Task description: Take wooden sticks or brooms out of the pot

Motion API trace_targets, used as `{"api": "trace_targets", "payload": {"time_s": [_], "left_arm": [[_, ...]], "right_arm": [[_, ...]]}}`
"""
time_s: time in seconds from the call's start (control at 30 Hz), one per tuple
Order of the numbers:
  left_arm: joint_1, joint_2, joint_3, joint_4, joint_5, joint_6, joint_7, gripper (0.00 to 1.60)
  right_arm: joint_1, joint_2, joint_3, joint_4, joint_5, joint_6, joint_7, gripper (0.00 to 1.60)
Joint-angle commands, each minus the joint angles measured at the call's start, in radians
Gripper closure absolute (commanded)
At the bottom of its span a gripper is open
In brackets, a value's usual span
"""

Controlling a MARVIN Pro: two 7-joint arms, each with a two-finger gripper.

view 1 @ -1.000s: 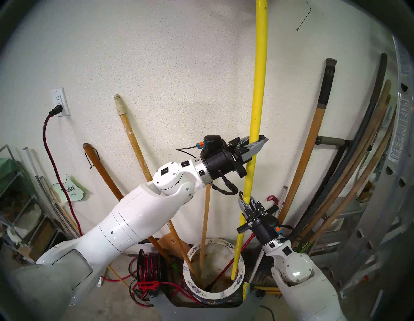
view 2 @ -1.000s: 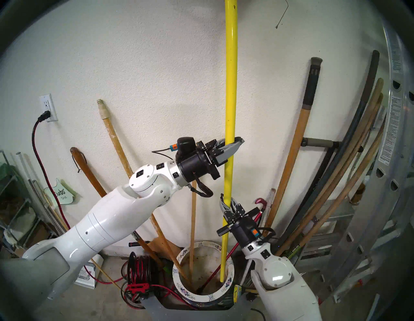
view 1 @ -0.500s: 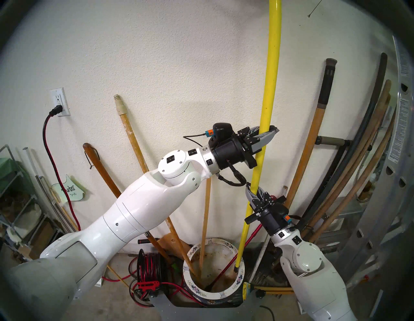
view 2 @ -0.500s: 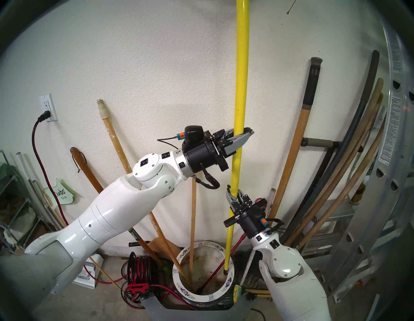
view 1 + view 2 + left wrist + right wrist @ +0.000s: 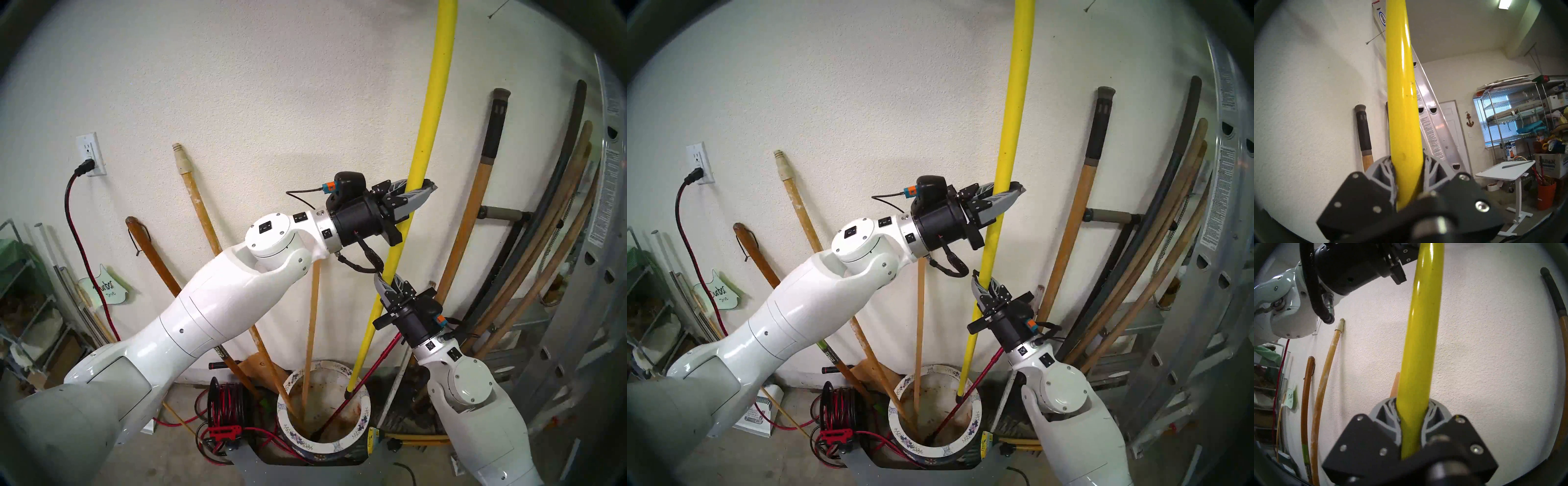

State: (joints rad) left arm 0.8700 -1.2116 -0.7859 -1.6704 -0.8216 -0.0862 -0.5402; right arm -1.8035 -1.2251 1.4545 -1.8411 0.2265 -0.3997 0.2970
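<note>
The broom's yellow handle (image 5: 420,135) stands tilted, top to the right; its head is out of view above. My left gripper (image 5: 415,193) is shut on it high up. My right gripper (image 5: 388,283) is shut on it lower down. Its black-tipped lower end (image 5: 349,392) is level with the back right rim of the flowered pot (image 5: 324,453). The pale pole with the cream threaded tip (image 5: 196,207) and the thin slat (image 5: 312,322) lean in the pot's left side. The handle fills both wrist views (image 5: 1401,84) (image 5: 1420,344).
A red metal cane (image 5: 369,373) stands in the pot, leaning right. A dark brown handle with a cord loop (image 5: 149,251) leans on the wall at the left. A red and black cord reel (image 5: 225,410) stands left of the pot. Tool handles (image 5: 475,220) and a ladder (image 5: 604,237) stand at the right.
Both arms have risen and moved right with the yellow handle. Its lower end has come up from deep in the pot to rim level, and its top leans further right.
</note>
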Motion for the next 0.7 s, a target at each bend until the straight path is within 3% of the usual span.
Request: {"api": "trace_targets", "payload": {"time_s": [0.0, 0.33, 0.67], "left_arm": [[-0.016, -0.020, 0.012, -0.009, 0.000, 0.020, 0.006, 1.60], [-0.028, -0.052, 0.023, -0.015, 0.006, 0.033, 0.036, 1.60], [-0.039, -0.071, 0.032, -0.018, 0.015, 0.047, 0.045, 1.60]], "right_arm": [[-0.004, 0.030, 0.025, -0.079, 0.042, -0.013, 0.033, 1.60], [-0.042, 0.120, 0.147, -0.053, 0.124, -0.016, 0.124, 1.60], [-0.089, 0.157, 0.195, -0.073, 0.190, 0.020, 0.197, 1.60]]}}
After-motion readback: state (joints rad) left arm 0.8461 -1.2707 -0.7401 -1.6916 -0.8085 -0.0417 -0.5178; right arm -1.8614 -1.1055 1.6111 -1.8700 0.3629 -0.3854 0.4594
